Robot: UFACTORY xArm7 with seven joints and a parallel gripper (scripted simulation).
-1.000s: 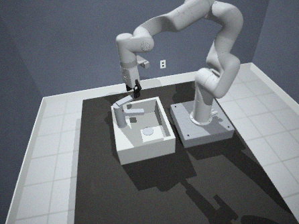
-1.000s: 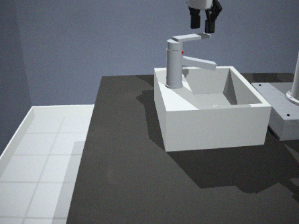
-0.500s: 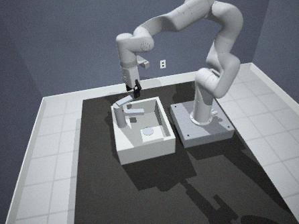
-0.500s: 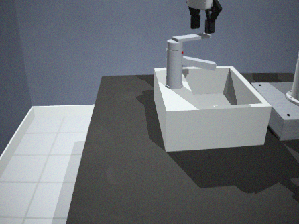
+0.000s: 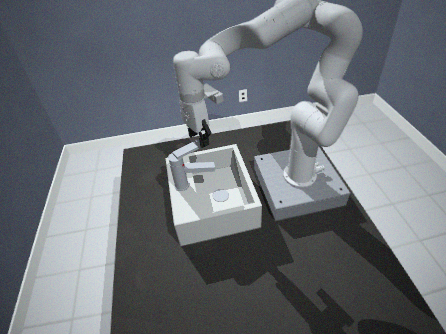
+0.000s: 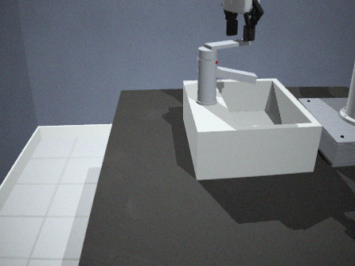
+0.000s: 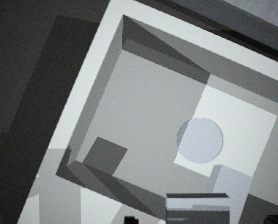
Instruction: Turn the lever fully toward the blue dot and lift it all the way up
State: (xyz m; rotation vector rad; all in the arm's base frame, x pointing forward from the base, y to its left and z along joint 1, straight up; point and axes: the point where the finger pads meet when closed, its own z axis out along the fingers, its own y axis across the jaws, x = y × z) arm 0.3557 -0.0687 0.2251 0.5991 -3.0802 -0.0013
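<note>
The grey mixer tap [image 5: 179, 174] [image 6: 207, 78] stands midway along the left side of the white basin [image 5: 220, 226] [image 6: 259, 152] [image 7: 115, 30]. Its spout [image 5: 202, 166] [image 6: 237, 73] reaches over the bowl. Its flat lever [image 5: 184, 151] [image 6: 222, 44] lies nearly level on top, pointing toward the back right. A red dot [image 5: 183, 165] [image 6: 216, 62] shows on the tap body; no blue dot is in sight. My gripper [image 5: 198, 137] [image 6: 239, 36] is open and points down at the lever's free end. One fingertip is at the lever tip, the other hangs just above the lever. The wrist view shows the lever end [image 7: 197, 207] at the bottom.
A round drain disc [image 5: 220, 196] [image 7: 200, 140] lies in the basin floor. The arm's base stands on a grey plinth [image 5: 320, 196] [image 6: 330, 140] right of the basin. The basin sits on a dark table top [image 5: 150, 276] [image 6: 151, 204].
</note>
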